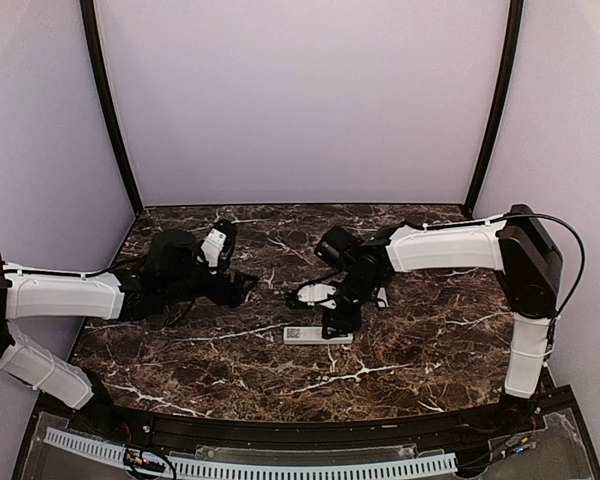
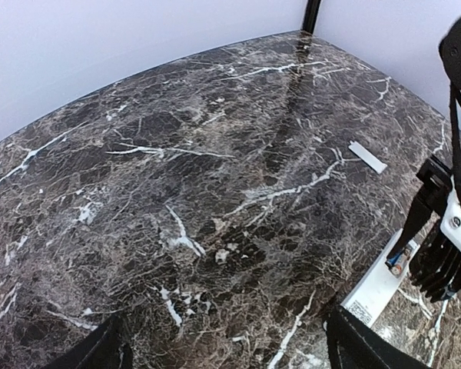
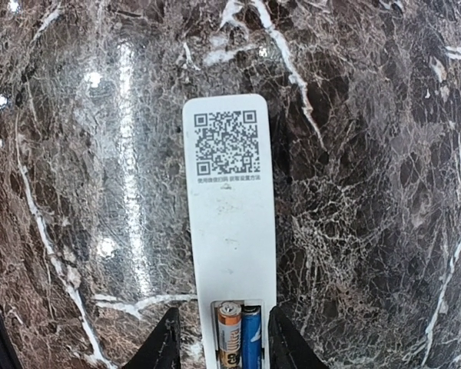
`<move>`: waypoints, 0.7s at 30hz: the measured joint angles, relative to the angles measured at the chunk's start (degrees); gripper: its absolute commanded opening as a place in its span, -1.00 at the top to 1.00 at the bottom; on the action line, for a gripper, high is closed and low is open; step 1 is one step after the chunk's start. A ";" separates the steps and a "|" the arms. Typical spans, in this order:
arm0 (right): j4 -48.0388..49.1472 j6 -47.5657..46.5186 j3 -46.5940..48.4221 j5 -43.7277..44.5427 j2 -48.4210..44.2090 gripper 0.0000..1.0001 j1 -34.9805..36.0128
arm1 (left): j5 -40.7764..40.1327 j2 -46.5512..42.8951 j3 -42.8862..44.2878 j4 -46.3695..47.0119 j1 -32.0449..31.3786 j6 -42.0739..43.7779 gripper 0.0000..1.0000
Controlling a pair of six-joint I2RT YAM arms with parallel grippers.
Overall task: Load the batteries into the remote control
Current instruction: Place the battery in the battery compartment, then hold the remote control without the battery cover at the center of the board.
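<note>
**Both cells in the recess, cover yet to go on**

Nearest the arm bases, the remote control [image 1: 318,335] lies flat on the table, plain back up, QR label showing. Right over its battery end sits the right gripper [image 3: 224,315], fingers spread, one either side of the white bar, pinching nothing. And look in the recess: the batteries [image 3: 238,337] lie side by side, one blue, one pale with an orange end, both apparently down in their slots. By my reading the loading step is all but finished, though I cannot tell from here whether they are fully seated.

The next move, I'd judge, calls for a gentle press to check, then a lift clear and a reach for the cover [image 2: 367,157]. That small pale strip lies well apart from the remote, further up the table. It is thin and flat on a slick top, so pinching it could be awkward.

Over on the left, the left gripper [image 2: 230,355] hangs with fingers spread wide, empty, above bare stone.

The table [image 1: 430,350] is glossy dark brown marble with white veins and lamp glare. Beyond it are plain pale walls, with black posts [image 1: 110,110] at the back corners.
</note>
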 measured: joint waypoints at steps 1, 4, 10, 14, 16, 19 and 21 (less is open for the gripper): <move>-0.17 0.00 0.28 -0.35 0.00 0.28 0.00 | 0.87 0.00 0.11 -0.50 -0.17 1.25 -0.74; -0.46 0.76 1.33 -1.57 -0.24 0.31 -0.04 | 4.57 0.07 0.63 -2.84 -0.96 6.75 -0.74; 2.62 15.32 3.78 -3.34 -5.86 -0.36 -6.29 | 16.24 6.16 7.69 -14.62 -3.72 22.91 -0.79; 10.25 28.59 0.98 1.75 -15.67 -0.97 -13.97 | 22.25 15.32 14.84 -22.69 -4.00 31.63 -0.79; 12.46 32.72 -1.03 4.02 -20.37 -0.97 -14.78 | 23.10 19.39 17.49 -24.76 -4.00 33.94 -0.79; 14.51 37.07 -2.80 7.17 -24.76 -0.97 -13.84 | 23.30 25.20 21.05 -26.67 -4.02 36.61 -0.80; 15.82 38.82 -3.76 8.70 -25.83 -0.97 -13.66 | 23.28 27.54 22.40 -27.41 -4.04 37.68 -0.79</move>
